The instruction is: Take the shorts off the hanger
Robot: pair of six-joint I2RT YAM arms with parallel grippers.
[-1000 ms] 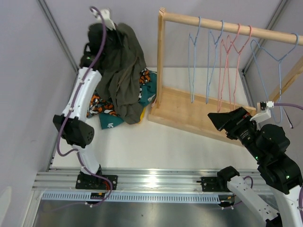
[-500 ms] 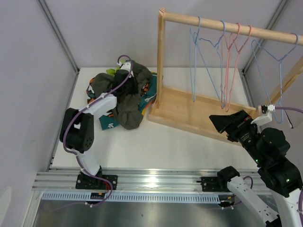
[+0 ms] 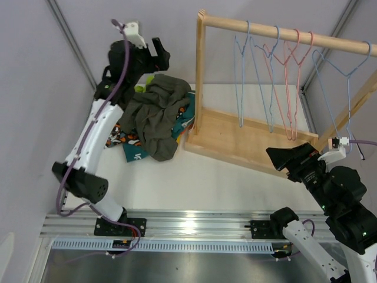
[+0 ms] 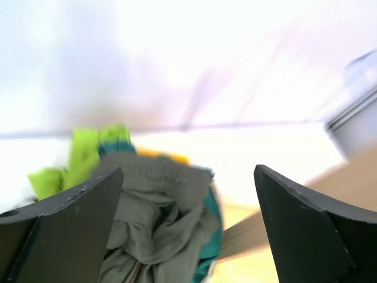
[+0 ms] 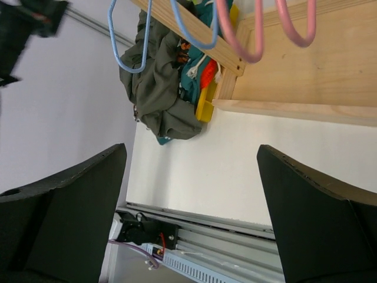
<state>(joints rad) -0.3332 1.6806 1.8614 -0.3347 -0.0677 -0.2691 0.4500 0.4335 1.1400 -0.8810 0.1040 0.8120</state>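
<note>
The shorts lie in a heap on the table left of the rack. An olive-grey pair (image 3: 156,115) is on top, and teal (image 3: 134,154), camouflage (image 3: 119,133) and lime green (image 3: 143,88) edges stick out from under it. My left gripper (image 3: 156,52) hangs open above the heap's far end and touches nothing. Its wrist view looks across the olive-grey shorts (image 4: 153,212), lime green cloth (image 4: 82,154) and teal cloth (image 4: 211,236) between its fingers (image 4: 65,227). Several bare wire hangers (image 3: 277,88) hang on the rail. My right gripper (image 3: 281,157) is open and empty near the rack's base.
The wooden rack (image 3: 232,138) has a tall post (image 3: 200,71) right beside the heap. In the right wrist view, blue hangers (image 5: 126,35) and pink hangers (image 5: 265,32) dangle over the rack's base (image 5: 306,76). A yellow piece (image 5: 205,107) lies against the post.
My left gripper carried the olive-grey shorts down onto the heap, opened and let go, then rose again empty. The hangers swing slightly. The right arm shifted a little to the right.
</note>
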